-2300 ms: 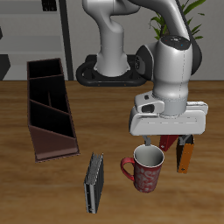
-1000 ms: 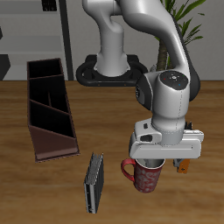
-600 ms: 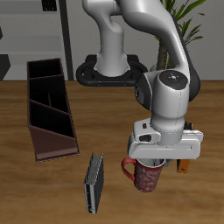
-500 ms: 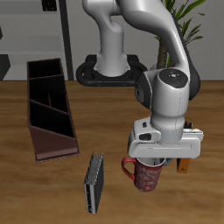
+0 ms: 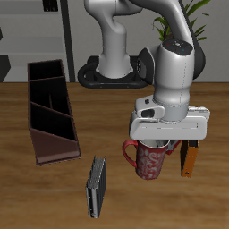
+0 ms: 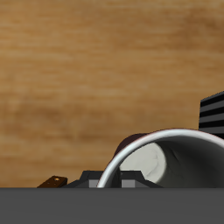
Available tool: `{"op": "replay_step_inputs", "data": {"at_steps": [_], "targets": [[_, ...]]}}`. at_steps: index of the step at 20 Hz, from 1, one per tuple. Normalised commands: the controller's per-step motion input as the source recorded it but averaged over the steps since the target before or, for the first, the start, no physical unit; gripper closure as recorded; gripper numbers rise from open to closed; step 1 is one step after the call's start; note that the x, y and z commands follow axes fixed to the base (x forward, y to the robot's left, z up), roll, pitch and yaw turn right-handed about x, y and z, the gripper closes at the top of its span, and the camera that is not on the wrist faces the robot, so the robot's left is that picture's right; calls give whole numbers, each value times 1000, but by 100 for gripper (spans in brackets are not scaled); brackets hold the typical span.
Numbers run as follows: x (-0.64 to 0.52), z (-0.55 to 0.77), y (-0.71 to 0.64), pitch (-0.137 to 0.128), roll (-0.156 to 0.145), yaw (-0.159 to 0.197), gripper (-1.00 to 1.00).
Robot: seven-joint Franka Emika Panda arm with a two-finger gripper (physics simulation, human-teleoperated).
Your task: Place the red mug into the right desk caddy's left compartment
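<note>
The red mug, speckled and with its loop handle toward the dark book, hangs from my gripper, a little above the table. The jaws are shut on the mug's rim and the fingertips show on either side of it. In the wrist view the mug's pale rim and grey inside fill the space right under the hand. The right desk caddy, a long maroon-brown box with partitions, lies far off across the table, with its compartments open upward.
A dark book stands on the table between the mug and the caddy, near the front edge; it also shows in the wrist view. An orange-red upright book stands close behind the mug. The robot's base and a plant are at the back.
The gripper came down over the mug, closed on its rim and has now risen. The mug has left the table and moved up with it.
</note>
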Motion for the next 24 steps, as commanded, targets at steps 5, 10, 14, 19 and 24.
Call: {"op": "replay_step_inputs", "data": {"at_steps": [5, 10, 14, 19, 24], "targets": [[-148, 454, -112, -52, -7, -7, 100], [-289, 725, -252, -91, -20, -6, 100], [-290, 678, -353, -60, -20, -52, 100], [-340, 572, -394, -16, -1, -60, 100], [-312, 364, -421, -50, -32, -8, 100]]}}
